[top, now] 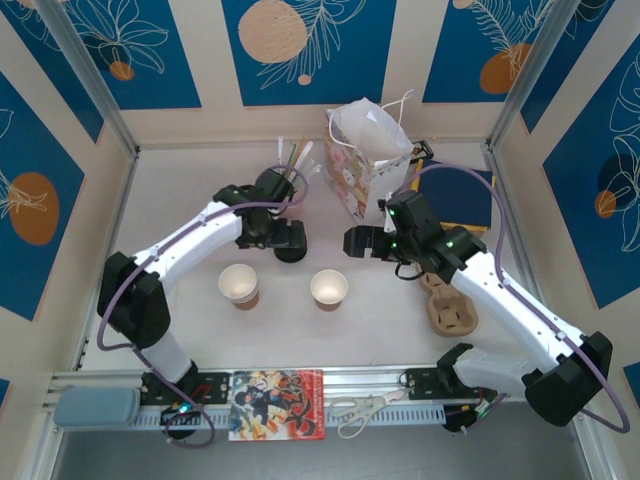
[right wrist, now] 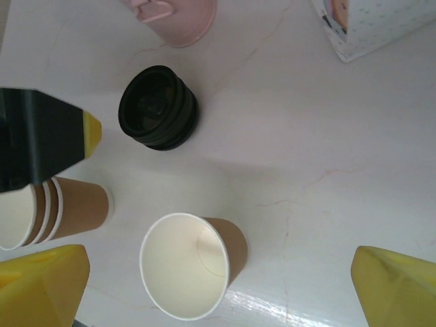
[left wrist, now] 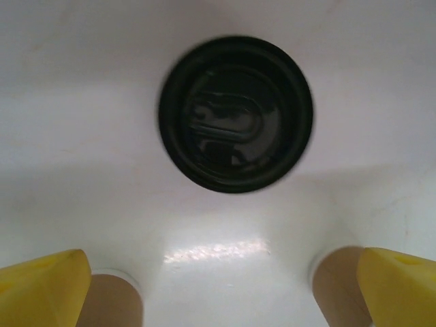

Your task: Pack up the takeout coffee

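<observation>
The takeout coffee [right wrist: 180, 266] at 5 o'clock from the black lid [right wrist: 158, 107] looks light, crushable; the wide-spread right pincer [right wrist: 219, 281] should pinch its wall gently

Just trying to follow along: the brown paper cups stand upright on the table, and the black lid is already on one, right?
Not quite: the black lid sits on the table, on no cup. The single cup and the nested cups stand upright but open, pale insides showing, as the right wrist view shows.
</observation>
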